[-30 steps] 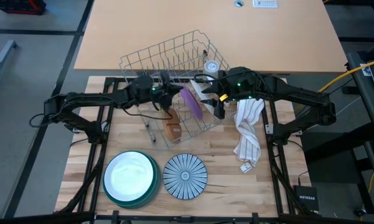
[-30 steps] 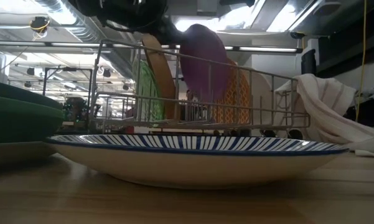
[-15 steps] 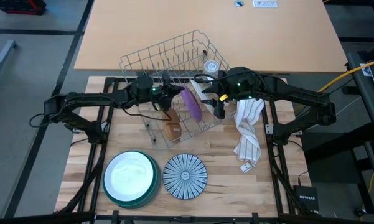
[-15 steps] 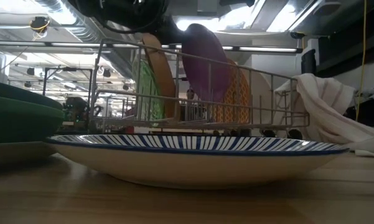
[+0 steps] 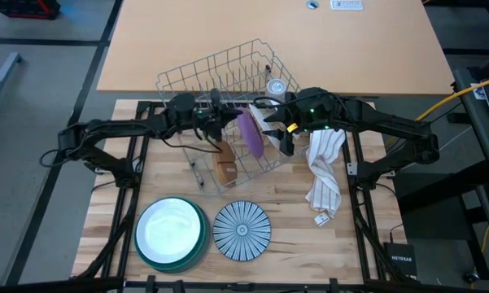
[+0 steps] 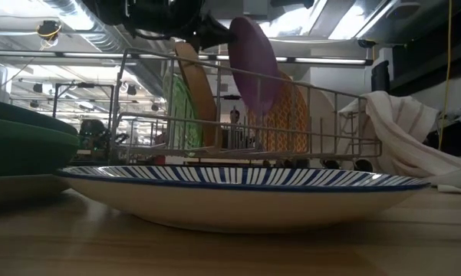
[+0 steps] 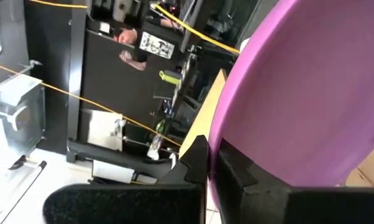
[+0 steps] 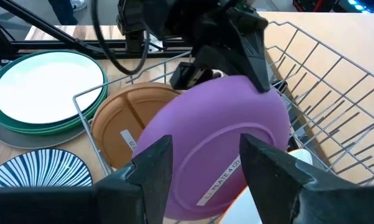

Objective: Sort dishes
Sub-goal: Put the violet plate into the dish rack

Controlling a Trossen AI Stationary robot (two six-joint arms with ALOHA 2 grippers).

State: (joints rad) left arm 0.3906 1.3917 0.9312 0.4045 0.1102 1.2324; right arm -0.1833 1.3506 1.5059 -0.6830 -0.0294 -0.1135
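— Where is your purple plate (image 5: 249,134) right now?

— You have it on edge above the wire rack (image 5: 228,89), lifted partly clear of the top wires, beside the brown plate (image 5: 225,165) that stands in the rack. An orange-patterned plate (image 6: 291,115) stands behind it in the low view.

— And your left end effector (image 5: 221,124)?

— It is clamped on the purple plate's rim — the wrist view shows a dark finger (image 7: 193,163) pressed against the edge.

— Your right end effector (image 5: 286,138)?

— It hovers just beside the plate at the rack's right side, fingers (image 8: 150,163) spread apart, touching nothing.

— What else is on your bench (image 5: 350,236)?

— A white plate (image 5: 169,228) stacked on green ones, a blue striped plate (image 5: 242,230) beside it, and a white striped cloth (image 5: 325,175) to the right.
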